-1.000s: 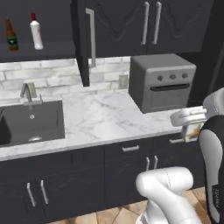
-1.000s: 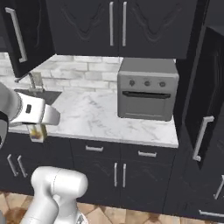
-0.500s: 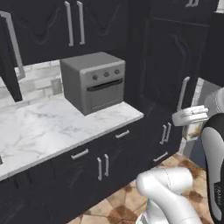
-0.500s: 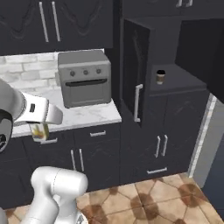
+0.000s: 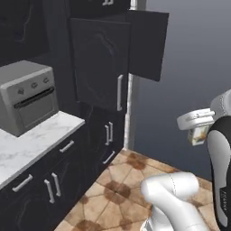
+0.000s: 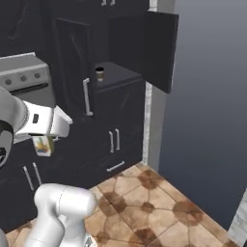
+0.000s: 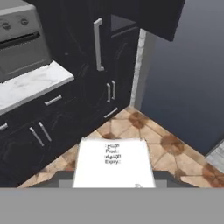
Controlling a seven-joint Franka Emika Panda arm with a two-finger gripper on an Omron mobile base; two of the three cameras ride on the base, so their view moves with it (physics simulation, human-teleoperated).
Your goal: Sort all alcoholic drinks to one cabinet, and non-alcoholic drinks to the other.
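My gripper (image 5: 197, 132) is shut on a small pale cream-yellow carton (image 5: 197, 136), one of the non-alcoholic drinks, and holds it in the air over the floor. That carton (image 6: 43, 145) hangs below the white hand in the right base view. In the hand view its white top (image 7: 113, 161) hides the fingertips. Ahead stands a dark cabinet (image 6: 123, 73) with both doors swung open. A brown coffee cup with a black lid (image 6: 100, 74) stands on its shelf. Its left door (image 6: 72, 62) carries a long silver handle (image 6: 87, 96). The alcoholic drinks are out of view.
A grey toaster oven (image 5: 29, 97) sits on the marble counter (image 5: 31, 146) to the left, above dark lower cabinets (image 5: 49, 185). The cabinet's right door (image 5: 148, 43) juts out at head height. Brown tiled floor (image 5: 117, 180) lies open in front, with a grey wall (image 6: 207, 96) to the right.
The whole picture has swung right as the base turned: sink and counter slid out left, and the open cabinet with the cup came to the middle. The carton stays gripped.
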